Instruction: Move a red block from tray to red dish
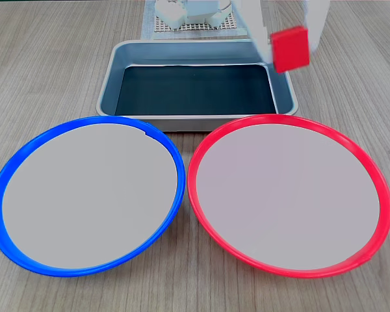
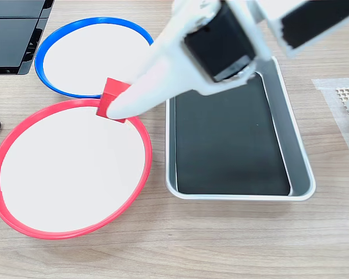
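My white gripper (image 1: 291, 47) is shut on the red block (image 1: 290, 49) and holds it in the air above the red dish's rim, beside the silver tray (image 1: 110, 71). In the other fixed view, taken from above, the red block (image 2: 112, 97) sits at the gripper's (image 2: 117, 107) tip, over the red dish's (image 2: 11, 139) upper rim, beside the tray (image 2: 299, 168). The tray's dark bottom holds nothing. The red dish (image 1: 208, 208) lies in front of the tray at the right, with nothing on its pale grey centre.
A blue-rimmed plate (image 1: 13, 162) lies left of the red dish, almost touching it, seen also as the blue-rimmed plate (image 2: 43, 52). A white mesh mat (image 1: 157, 26) and the arm's base stand behind the tray. A black device (image 2: 11, 35) sits at the upper left corner.
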Robot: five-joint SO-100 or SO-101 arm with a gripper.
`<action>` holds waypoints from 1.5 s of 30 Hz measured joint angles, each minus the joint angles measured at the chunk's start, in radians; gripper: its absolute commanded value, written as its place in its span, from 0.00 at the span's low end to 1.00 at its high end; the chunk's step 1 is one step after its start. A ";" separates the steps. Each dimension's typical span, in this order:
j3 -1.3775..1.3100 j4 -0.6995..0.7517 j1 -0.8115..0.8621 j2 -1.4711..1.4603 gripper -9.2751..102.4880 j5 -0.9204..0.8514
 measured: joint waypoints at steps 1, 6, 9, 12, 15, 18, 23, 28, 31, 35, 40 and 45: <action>-0.043 0.009 0.014 -0.061 0.13 0.017; -0.272 0.109 0.074 -0.387 0.23 0.061; -0.379 0.161 0.072 -0.491 0.30 0.061; -0.430 0.166 0.075 -0.537 0.36 0.081; -0.460 0.160 0.066 -0.543 0.37 0.130; -0.466 0.135 0.048 -0.494 0.36 0.232; -0.443 0.014 0.074 -0.276 0.08 0.545; -0.290 -0.140 0.161 0.017 0.08 0.897; -0.098 -0.232 0.202 0.201 0.08 0.979; 0.187 -0.147 0.262 0.469 0.08 1.048; 0.548 0.014 0.301 0.769 0.08 1.126; 0.798 0.167 0.293 1.039 0.08 1.230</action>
